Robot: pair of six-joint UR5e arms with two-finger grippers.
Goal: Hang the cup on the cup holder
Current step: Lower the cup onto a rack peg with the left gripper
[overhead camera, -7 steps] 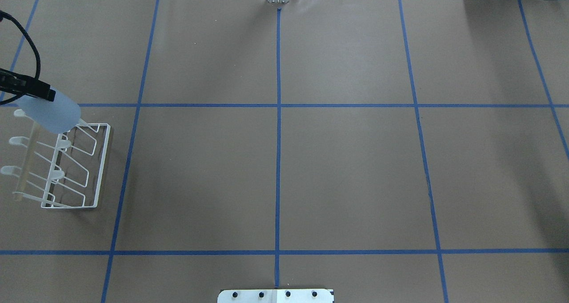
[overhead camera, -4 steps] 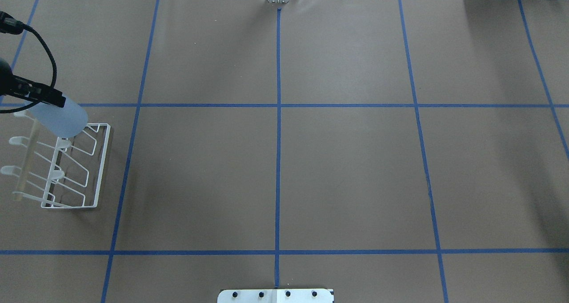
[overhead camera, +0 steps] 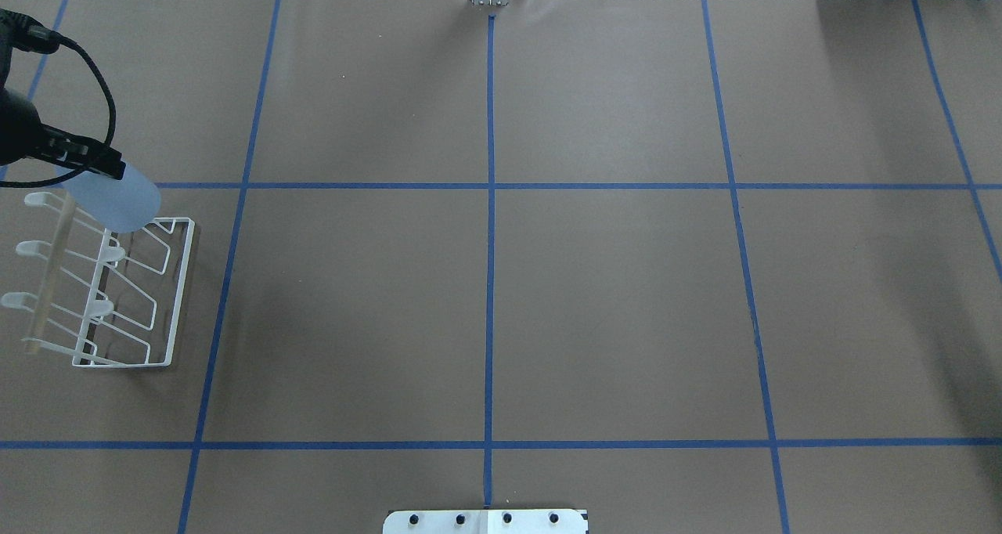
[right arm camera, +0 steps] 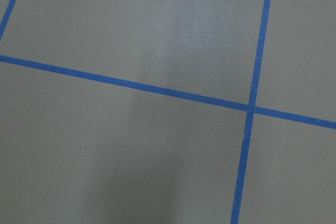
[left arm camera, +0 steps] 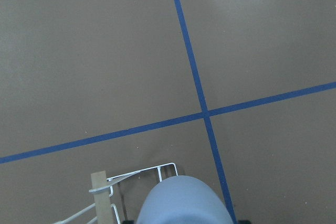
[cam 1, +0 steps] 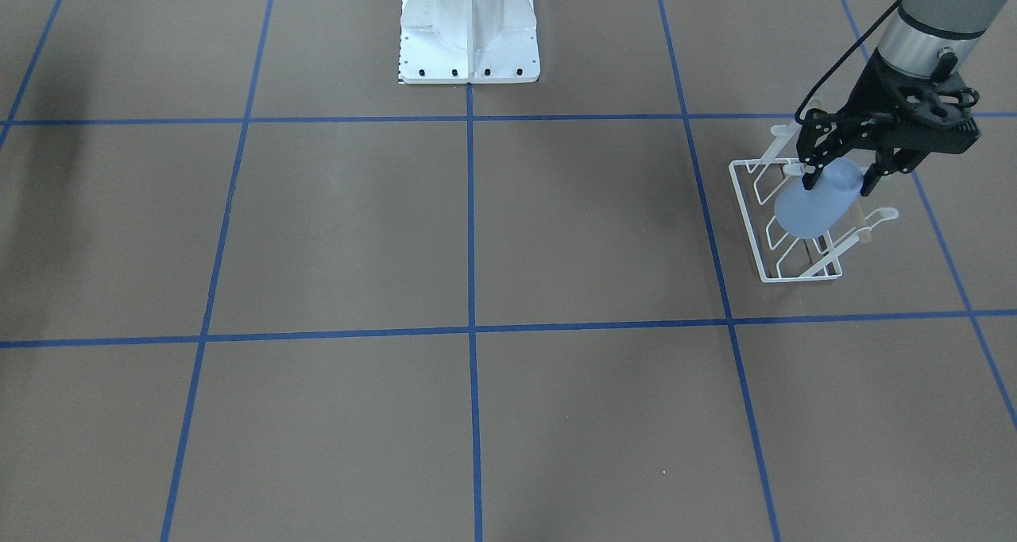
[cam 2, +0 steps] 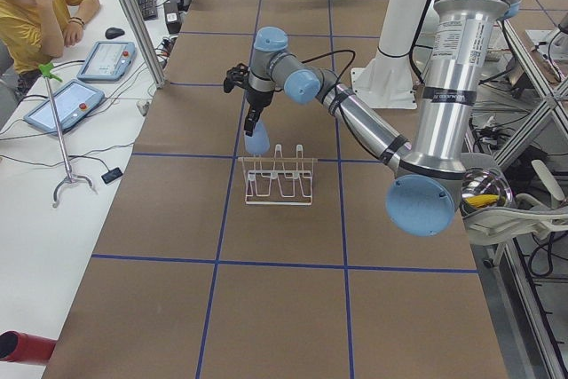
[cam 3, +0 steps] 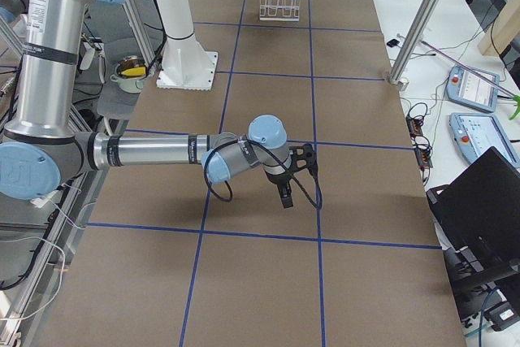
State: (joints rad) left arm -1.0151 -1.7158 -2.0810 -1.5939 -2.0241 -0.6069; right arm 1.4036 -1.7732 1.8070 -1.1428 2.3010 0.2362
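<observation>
Pale blue, front view: cup (cam 1: 812,206) pinched betw. fingers of left gripper (cam 1: 842,178), mouth tilted down twd camera, hanging over near end of cup holder (cam 1: 786,276); not seated on any prong as far as I can tell.
Overhead: cup (overhead camera: 117,197) at rack's end nearest the far table edge, overlapping corner of cup holder (overhead camera: 182,283); left gripper (overhead camera: 82,158) comes in from view's left w/ black cable looping above.
Left side view: cup (cam 2: 257,139) held above wire prongs, just off the rack's end; person sits at a side table w/ pendants.
Right side view: right gripper (cam 3: 286,193) low over brown table (cam 3: 268,282), well apart from rack; can't tell if spread or pressed together.
Left wrist cam: cup (left arm camera: 181,203) base fills bottom edge, wooden bar (left arm camera: 102,198) beside it.
Right wrist cam: bare paper + blue tape only.
Step (judgement): aligning cup mouth over a prong.
Next: needs mouth lined w/ a prong tip, lowered along its slant, then let go; misalignment could nudge the light rack.
</observation>
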